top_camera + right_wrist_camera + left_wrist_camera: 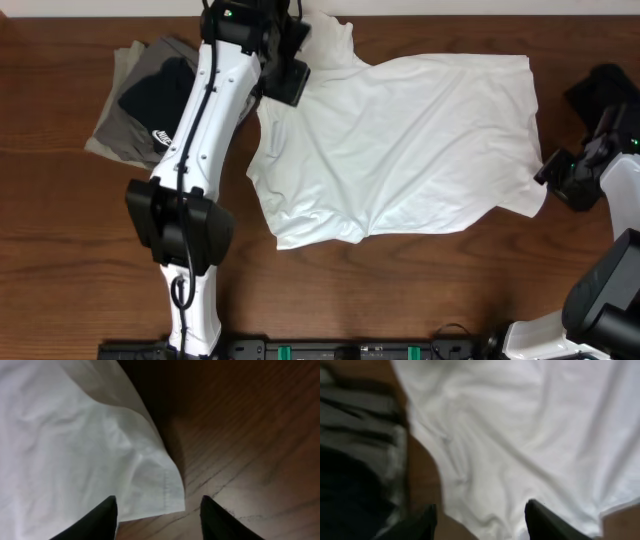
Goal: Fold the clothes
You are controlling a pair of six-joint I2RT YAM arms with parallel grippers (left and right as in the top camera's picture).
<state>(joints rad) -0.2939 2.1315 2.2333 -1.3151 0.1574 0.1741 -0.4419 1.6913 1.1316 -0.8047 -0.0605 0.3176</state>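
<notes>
1. Overhead: white shirt (400, 150) lies spread out centre-right on the table (80, 270). Folded grey-and-dark pile (140, 100) sits upper left. Left tool (288, 85) is over the shirt's upper-left edge, right tool (550, 180) just beside its right edge.
2. Left wrist: left tool (480, 522) has its jaws wide apart, holding nothing. Wrinkled shirt (530, 425) fills centre and right, pile (360, 440) at left, with a strip of table (422, 480) between them.
3. Right wrist: right tool (159, 517) has its jaws apart, gripping nothing. Shirt (65, 445) corner hem sits lower centre between the fingers, with bare table (250, 435) to the right.
</notes>
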